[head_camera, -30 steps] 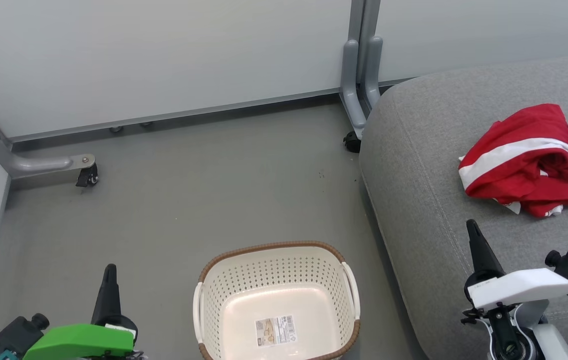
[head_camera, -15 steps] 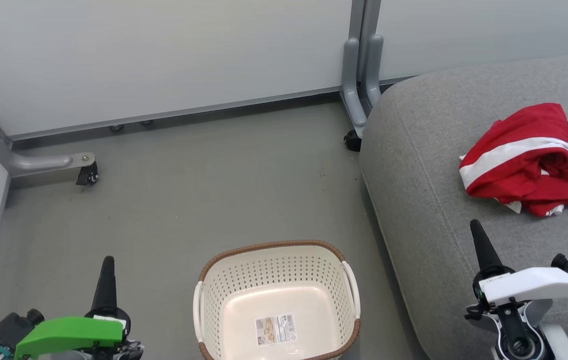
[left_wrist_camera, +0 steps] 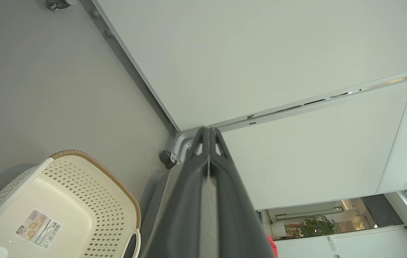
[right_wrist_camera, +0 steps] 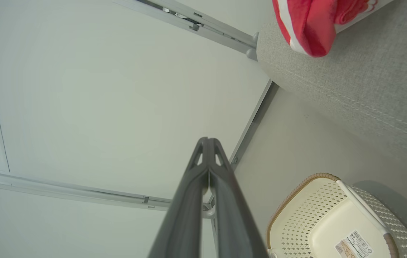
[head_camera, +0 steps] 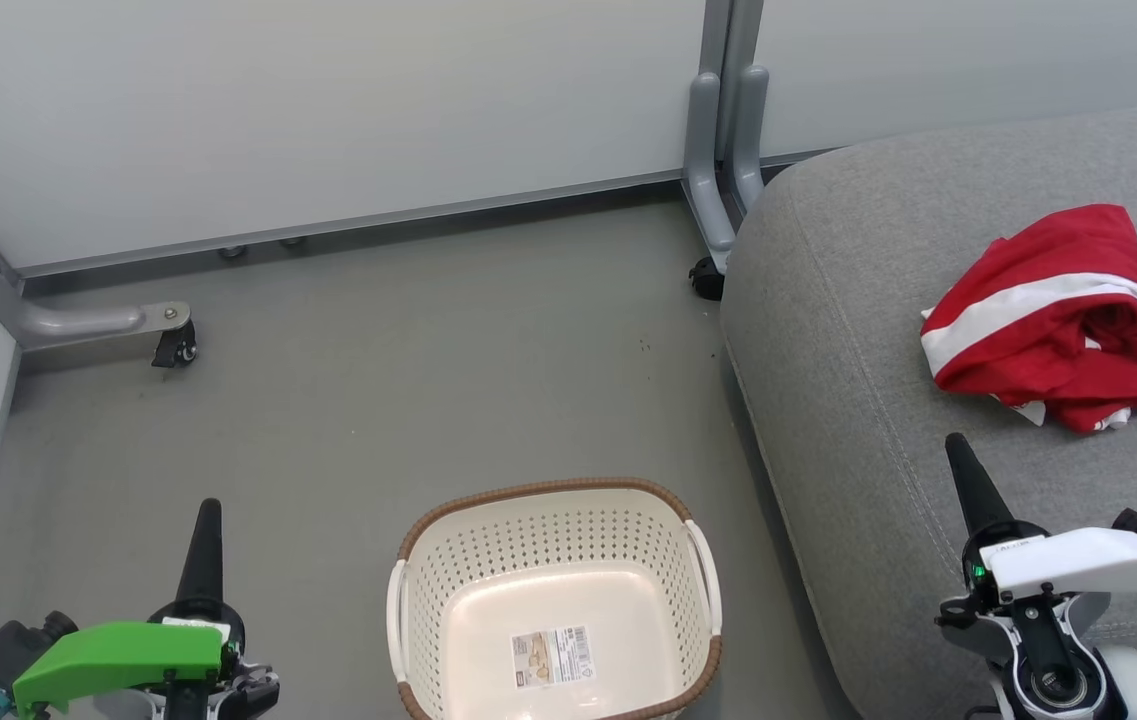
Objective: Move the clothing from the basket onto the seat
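The red clothing (head_camera: pixel 1063 320) with white stripes lies crumpled on the grey seat (head_camera: pixel 858 350) at the right; it also shows in the right wrist view as clothing (right_wrist_camera: pixel 307 25) on the seat (right_wrist_camera: pixel 375 86). The cream basket (head_camera: pixel 553 535) stands on the floor at bottom centre, holding nothing but a paper label on its bottom; it appears as basket (left_wrist_camera: pixel 92 186) and basket (right_wrist_camera: pixel 318 200) in the wrist views. My left gripper (head_camera: pixel 205 515) is shut, left of the basket. My right gripper (head_camera: pixel 958 452) is shut above the seat's front, below the clothing. Both grippers (left_wrist_camera: pixel 208 134) (right_wrist_camera: pixel 207 143) hold nothing.
Grey floor (head_camera: pixel 378 380) stretches behind the basket to a pale partition wall (head_camera: pixel 328 110). A grey partition foot with a caster (head_camera: pixel 173 345) sits at the left, and another post with a caster (head_camera: pixel 718 230) stands beside the seat's far corner.
Both grippers have barely moved, staying shut. The clothing and basket have not moved apart from a slight camera shift.
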Robot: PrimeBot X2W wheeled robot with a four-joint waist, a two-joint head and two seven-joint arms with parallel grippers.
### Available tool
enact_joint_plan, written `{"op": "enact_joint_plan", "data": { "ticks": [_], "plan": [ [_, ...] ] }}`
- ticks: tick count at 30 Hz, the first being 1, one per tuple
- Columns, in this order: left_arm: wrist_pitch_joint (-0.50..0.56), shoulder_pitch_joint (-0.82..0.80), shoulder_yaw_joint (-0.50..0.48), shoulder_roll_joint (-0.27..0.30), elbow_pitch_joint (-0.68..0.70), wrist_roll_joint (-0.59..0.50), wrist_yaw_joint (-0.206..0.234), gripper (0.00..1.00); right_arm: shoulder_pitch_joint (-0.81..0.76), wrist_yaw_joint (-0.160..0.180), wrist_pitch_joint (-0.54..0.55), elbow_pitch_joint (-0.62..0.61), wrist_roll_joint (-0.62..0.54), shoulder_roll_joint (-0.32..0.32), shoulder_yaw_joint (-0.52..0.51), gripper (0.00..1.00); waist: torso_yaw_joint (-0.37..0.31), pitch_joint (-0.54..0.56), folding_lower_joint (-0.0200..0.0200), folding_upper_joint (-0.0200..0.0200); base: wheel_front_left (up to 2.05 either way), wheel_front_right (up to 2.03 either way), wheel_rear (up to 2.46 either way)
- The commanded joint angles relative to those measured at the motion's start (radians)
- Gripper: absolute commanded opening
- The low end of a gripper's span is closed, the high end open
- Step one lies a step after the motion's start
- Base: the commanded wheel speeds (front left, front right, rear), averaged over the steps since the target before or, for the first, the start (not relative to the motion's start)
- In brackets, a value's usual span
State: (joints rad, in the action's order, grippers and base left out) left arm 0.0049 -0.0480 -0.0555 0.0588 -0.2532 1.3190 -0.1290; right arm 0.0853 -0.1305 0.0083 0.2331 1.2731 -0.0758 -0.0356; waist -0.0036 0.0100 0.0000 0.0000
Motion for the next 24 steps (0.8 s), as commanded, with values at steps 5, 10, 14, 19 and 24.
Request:
{"op": "enact_joint_plan", "data": {
  "ticks": [5, 10, 14, 19, 24],
  "plan": [
    [0.015, -0.029, -0.008, 0.01, 0.01, 0.053, -0.002, 0.0, 0.016, -0.001, 0.017, -0.002, 0.059, 0.001, -0.013, 0.0, 0.0, -0.001, 0.0, 0.0, 0.0, 0.0, 0.0],
    [0.028, -0.036, -0.014, 0.01, 0.01, 0.092, -0.002, 0.0, 0.019, -0.001, 0.028, 0.0, 0.102, 0.004, -0.021, 0.0, 0.001, -0.003, 0.0, 0.0, 0.0, 0.0, 0.0],
    [0.037, -0.039, -0.018, 0.009, 0.01, 0.118, -0.002, 0.0, 0.02, -0.001, 0.037, 0.002, 0.134, 0.005, -0.027, 0.0, 0.001, -0.004, 0.0, 0.0, 0.0, 0.0, 0.0],
    [0.048, -0.044, -0.023, 0.009, 0.01, 0.154, -0.002, 0.0, 0.022, -0.001, 0.048, 0.004, 0.174, 0.007, -0.035, 0.0, 0.002, -0.006, 0.0, 0.0, 0.0, 0.0, 0.0],
    [0.058, -0.05, -0.027, 0.009, 0.01, 0.185, -0.003, 0.0, 0.023, -0.001, 0.059, 0.005, 0.209, 0.009, -0.041, 0.0, 0.002, -0.007, 0.0, 0.0, 0.0, 0.0, 0.0]
  ]
}}
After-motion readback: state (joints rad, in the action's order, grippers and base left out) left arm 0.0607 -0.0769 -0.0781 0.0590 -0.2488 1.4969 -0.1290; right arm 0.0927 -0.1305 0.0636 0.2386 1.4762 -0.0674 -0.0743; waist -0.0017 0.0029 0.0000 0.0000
